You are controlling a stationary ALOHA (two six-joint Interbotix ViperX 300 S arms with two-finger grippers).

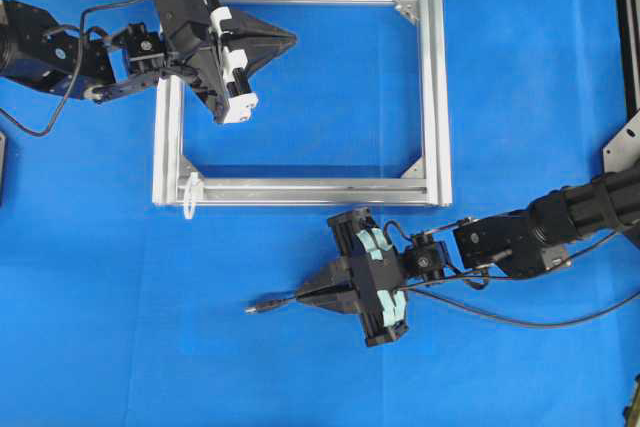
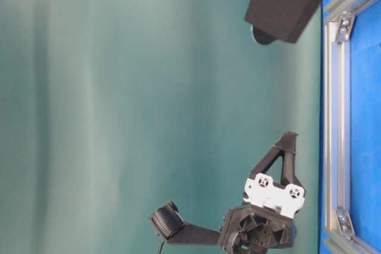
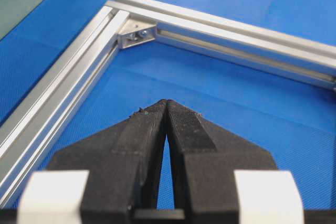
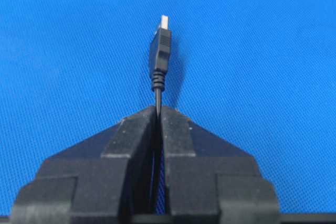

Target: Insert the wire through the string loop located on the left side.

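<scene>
Right pincer (image 4: 158, 109) pinches the wire (image 4: 159, 56) behind its plug, left pincer (image 3: 167, 106) pressed together empty, so I'd keep the plug level heading left to the string loop (image 1: 189, 197).

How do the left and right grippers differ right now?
The left gripper is shut on nothing; the right gripper is shut on the wire, whose plug sticks out past its tips. The left gripper sits over the silver frame, the right gripper over bare blue mat outside it. The left gripper has white finger mounts, the right gripper black ones. Both have black tapered fingers.
</scene>
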